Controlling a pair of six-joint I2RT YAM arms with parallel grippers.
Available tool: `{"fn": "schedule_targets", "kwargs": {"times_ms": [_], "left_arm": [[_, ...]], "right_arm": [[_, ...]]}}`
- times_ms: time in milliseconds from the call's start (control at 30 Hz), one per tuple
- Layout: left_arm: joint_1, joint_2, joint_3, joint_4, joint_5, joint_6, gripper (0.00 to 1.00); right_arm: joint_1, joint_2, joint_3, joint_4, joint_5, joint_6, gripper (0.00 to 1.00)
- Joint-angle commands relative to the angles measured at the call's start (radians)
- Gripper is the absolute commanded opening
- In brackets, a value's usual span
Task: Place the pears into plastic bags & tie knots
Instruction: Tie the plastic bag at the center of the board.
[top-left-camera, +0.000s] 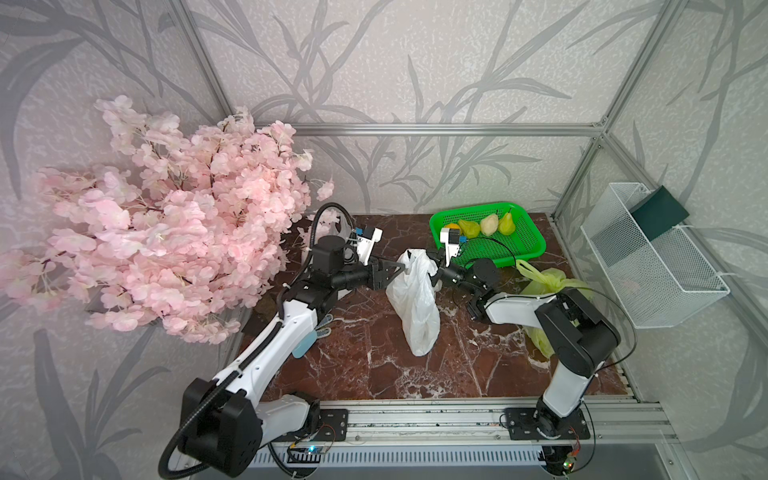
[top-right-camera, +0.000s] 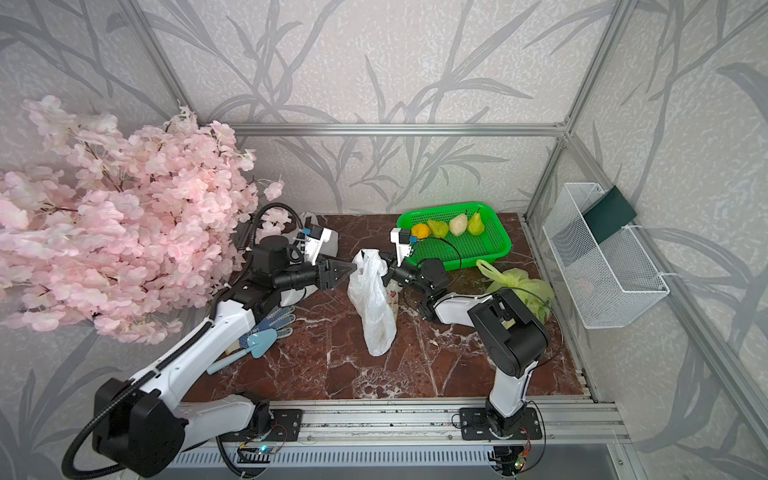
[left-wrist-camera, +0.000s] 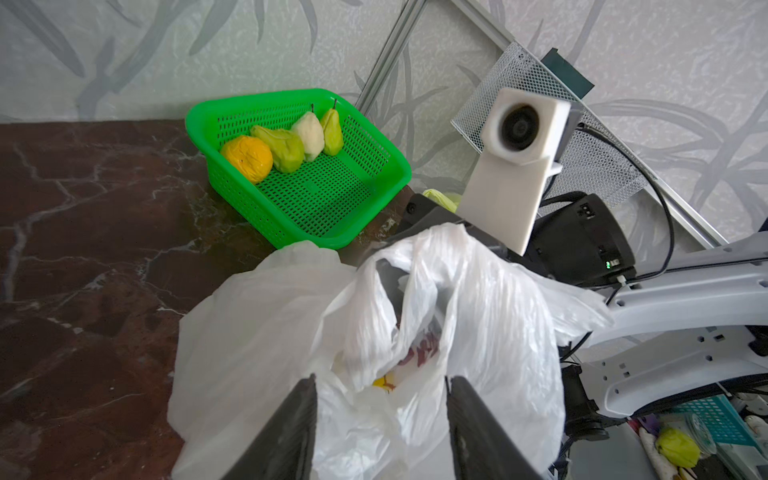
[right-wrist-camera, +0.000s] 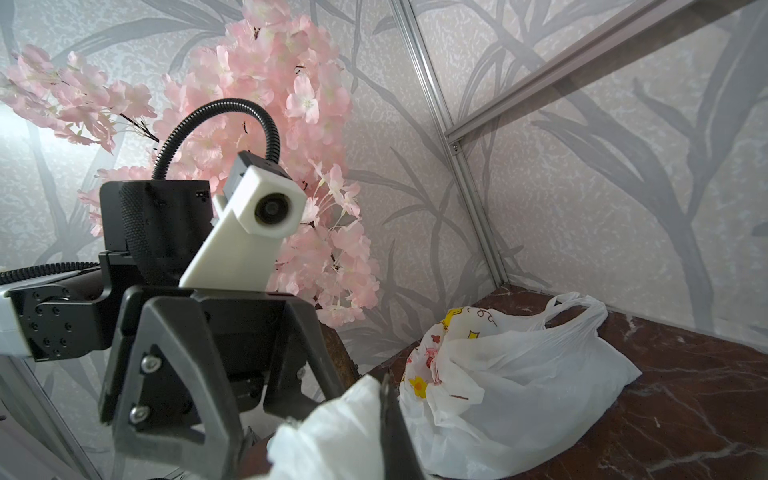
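Observation:
Three pears (top-left-camera: 489, 224) (top-right-camera: 458, 224) (left-wrist-camera: 309, 135), two green and one cream, lie in the green mesh basket (top-left-camera: 519, 245) (top-right-camera: 486, 245) (left-wrist-camera: 332, 199) at the back right. A white plastic bag (top-left-camera: 415, 307) (top-right-camera: 374, 307) (left-wrist-camera: 257, 332) (right-wrist-camera: 332, 432) hangs upright mid-table; what it holds is hidden. My right gripper (top-left-camera: 432, 268) (top-right-camera: 386, 268) (right-wrist-camera: 384, 386) is shut on its top from the right. From the left, my left gripper (top-left-camera: 397, 270) (top-right-camera: 351, 270) (left-wrist-camera: 381, 380) stands open, with loose bag plastic between its jaws. A yellow-green bag (top-left-camera: 544, 282) (top-right-camera: 519, 286) lies behind my right arm. A second white printed bag (right-wrist-camera: 519, 386) lies at the back left.
An orange fruit (top-left-camera: 453, 227) (left-wrist-camera: 247, 158) sits with the pears in the basket. A pink blossom branch (top-left-camera: 166, 216) overhangs the table's left side. Gloves (top-right-camera: 274, 320) and a blue trowel (top-right-camera: 262, 343) lie under my left arm. A white wire basket (top-left-camera: 648, 257) hangs on the right wall.

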Motion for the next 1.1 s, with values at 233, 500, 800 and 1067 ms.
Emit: {"fn": "schedule_targets", "kwargs": {"times_ms": [233, 500, 800, 1067], "left_arm": [[0.028, 0.104, 0.092, 0.019, 0.134, -0.058, 0.42], [0.017, 0.108, 0.106, 0.043, 0.172, -0.088, 0.41], [0.004, 0.112, 0.138, -0.023, 0.186, -0.079, 0.39], [-0.023, 0.171, 0.160, -0.068, 0.181, -0.042, 0.40]], "right_arm": [[0.008, -0.002, 0.002, 0.051, -0.025, 0.000, 0.04], [0.010, 0.002, -0.004, 0.040, -0.020, -0.015, 0.04], [0.009, -0.002, -0.005, 0.028, -0.022, -0.025, 0.04], [0.010, -0.003, -0.001, 0.026, -0.023, -0.022, 0.03]]}}
